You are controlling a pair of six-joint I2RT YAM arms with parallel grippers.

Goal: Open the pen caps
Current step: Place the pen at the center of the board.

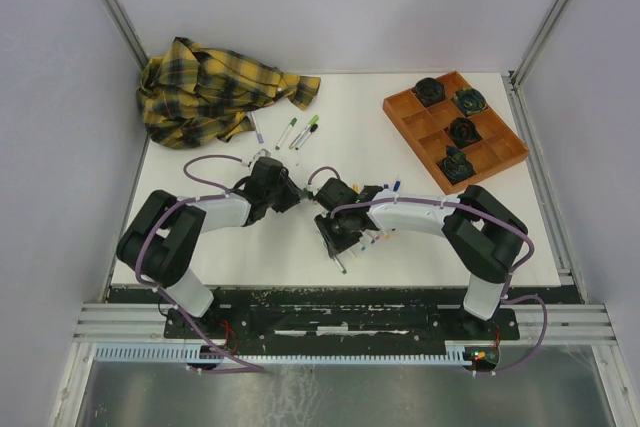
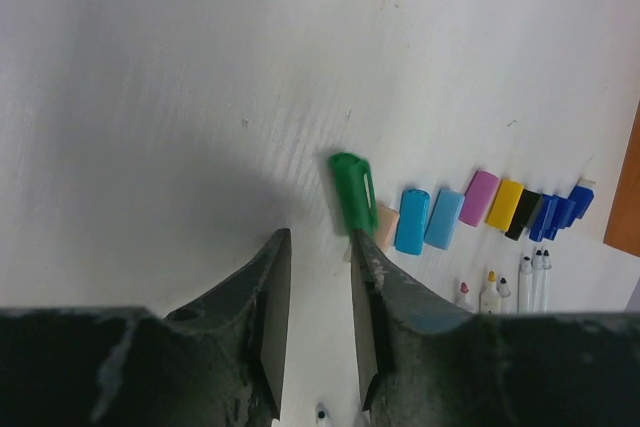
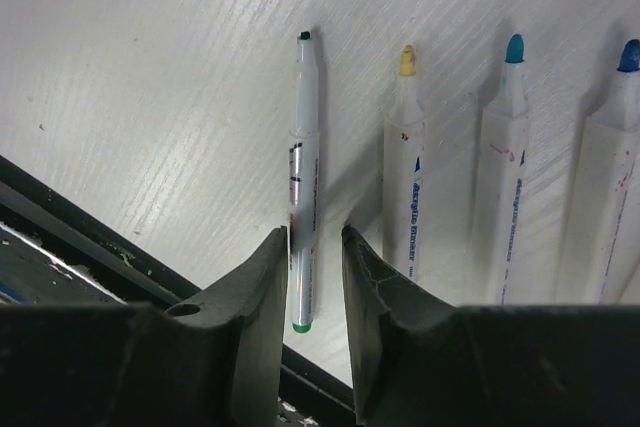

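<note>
My left gripper (image 2: 318, 237) is open and empty just above the table. A green pen cap (image 2: 352, 192) lies just past its right fingertip (image 2: 362, 252). Beyond it lies a row of loose caps: peach, blue (image 2: 411, 220), light blue, pink (image 2: 479, 197), yellow, black and dark blue. My right gripper (image 3: 312, 232) is open, its jaws on either side of a thin uncapped green-tipped pen (image 3: 304, 137) that lies on the table against the left finger. In the top view the two grippers (image 1: 292, 194) (image 1: 335, 242) are close together at the table's middle front.
Uncapped white markers (image 3: 404, 177) lie side by side right of the thin pen. Capped pens (image 1: 300, 132) lie by a yellow plaid cloth (image 1: 215, 87) at the back left. An orange tray (image 1: 497, 137) with dark round objects stands at the back right. The table's black front edge (image 3: 90, 247) is close.
</note>
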